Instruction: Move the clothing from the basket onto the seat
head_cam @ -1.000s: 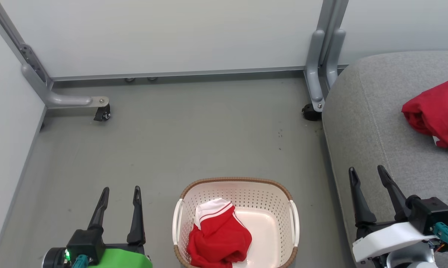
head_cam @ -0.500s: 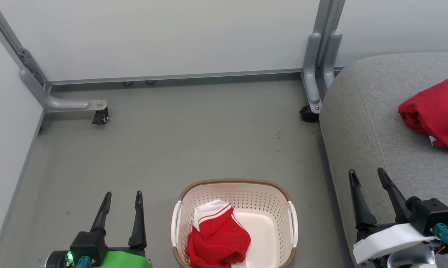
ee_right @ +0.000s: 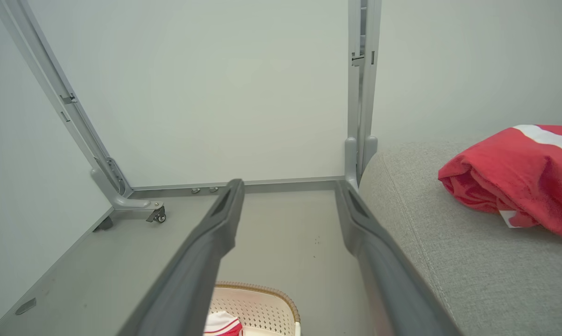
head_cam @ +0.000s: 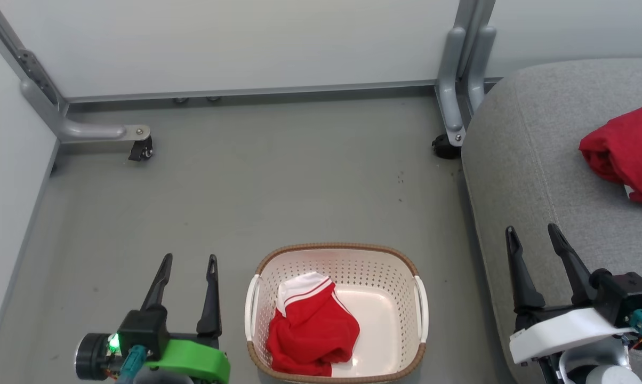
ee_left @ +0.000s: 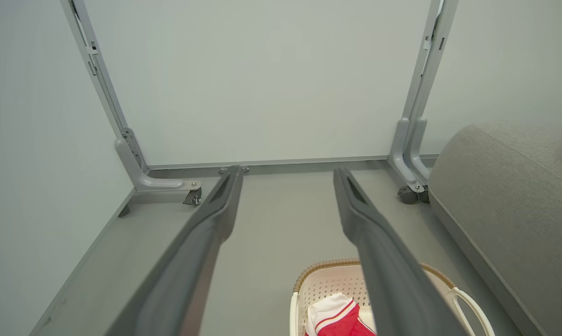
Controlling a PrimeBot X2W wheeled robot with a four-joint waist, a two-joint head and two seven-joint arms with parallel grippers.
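- Clothing is split: one red garment [head_cam: 311, 330] sits crumpled in the left half of the basket [head_cam: 336, 248], the other garment [head_cam: 627, 152] lies on the seat [head_cam: 534, 160], away from its left edge.
- Basket stands on the floor [head_cam: 273, 176], between both tools.
- Left tool [head_cam: 189, 260] is spread wide, empty, beside the basket.
- Right tool [head_cam: 531, 229] is spread too, empty, by the seat's left edge.

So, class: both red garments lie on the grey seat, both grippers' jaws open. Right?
No. One red garment lies on the grey seat; the other garment sits in the basket, per the head view. Left gripper and right gripper: jaws open.
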